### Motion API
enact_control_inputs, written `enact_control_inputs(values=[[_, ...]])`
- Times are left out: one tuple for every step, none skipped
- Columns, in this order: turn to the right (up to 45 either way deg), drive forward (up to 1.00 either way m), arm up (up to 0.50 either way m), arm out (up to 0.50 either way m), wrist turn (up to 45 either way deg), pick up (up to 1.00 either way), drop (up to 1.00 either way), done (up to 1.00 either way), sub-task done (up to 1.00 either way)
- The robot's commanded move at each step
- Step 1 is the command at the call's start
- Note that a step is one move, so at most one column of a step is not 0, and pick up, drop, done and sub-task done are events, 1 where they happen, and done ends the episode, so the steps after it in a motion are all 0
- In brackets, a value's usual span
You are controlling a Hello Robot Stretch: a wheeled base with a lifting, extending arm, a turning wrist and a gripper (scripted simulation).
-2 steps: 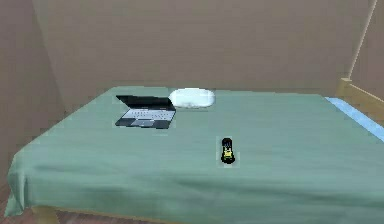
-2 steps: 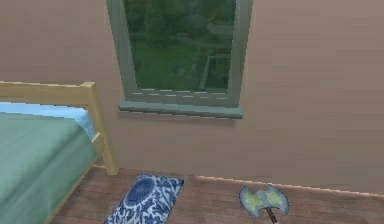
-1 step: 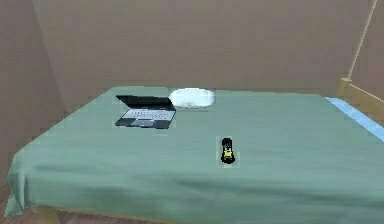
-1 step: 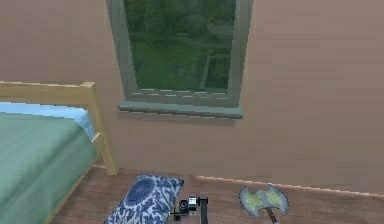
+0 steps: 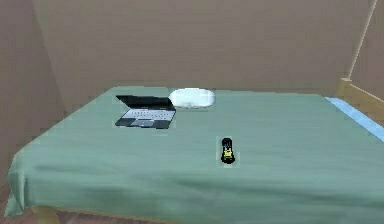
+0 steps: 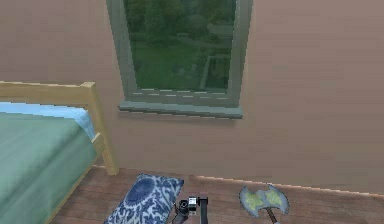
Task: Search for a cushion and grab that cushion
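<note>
So the cushion (image 6: 145,200) – blue with a pale pattern – lies on the wood floor just beside the bed (image 6: 35,150) and its wooden post, below the window (image 6: 180,50). The gripper (image 6: 187,207) is right at the cushion's right edge. Honestly can't tell how its fingers are set, or whether it holds anything. A double-bladed axe (image 6: 264,200) lies nearby. In the forward view, a laptop (image 5: 146,111) and a white pillow-ish thing (image 5: 192,97) sit on the bed.
</note>
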Motion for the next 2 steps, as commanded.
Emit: enact_control_inputs(values=[[0.0,0.00,0.00,0.00,45.0,0.00,0.00,0.00,0.00],[0.0,0.00,0.00,0.00,33.0,0.00,0.00,0.00,0.00]])
